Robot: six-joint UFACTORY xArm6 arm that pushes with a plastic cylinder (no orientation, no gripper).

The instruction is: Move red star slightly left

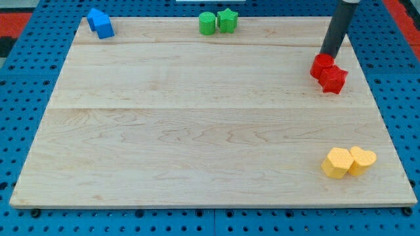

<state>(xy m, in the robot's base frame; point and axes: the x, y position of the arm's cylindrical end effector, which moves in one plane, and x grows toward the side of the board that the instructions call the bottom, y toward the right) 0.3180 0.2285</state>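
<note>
Because the rod's tip (pixel 326 55), no hand to open or hold, touches the other red block (pixel 321 65), pushing may drag both it and the red star-shaped block (pixel 334 79).

Counted on one wooden board (pixel 197 131): two red blocks, a star (pixel 333 78) and another (pixel 321 65) of unclear shape; two green blocks (pixel 207 23) (pixel 227 19); two yellow blocks (pixel 337 162) (pixel 362 158); two touching blue blocks (pixel 100 23). Eight blocks altogether.

Straight dark grey rod, smooth, round, slightly tapered; my tip (pixel 326 55) blunt; no markings visible.
</note>
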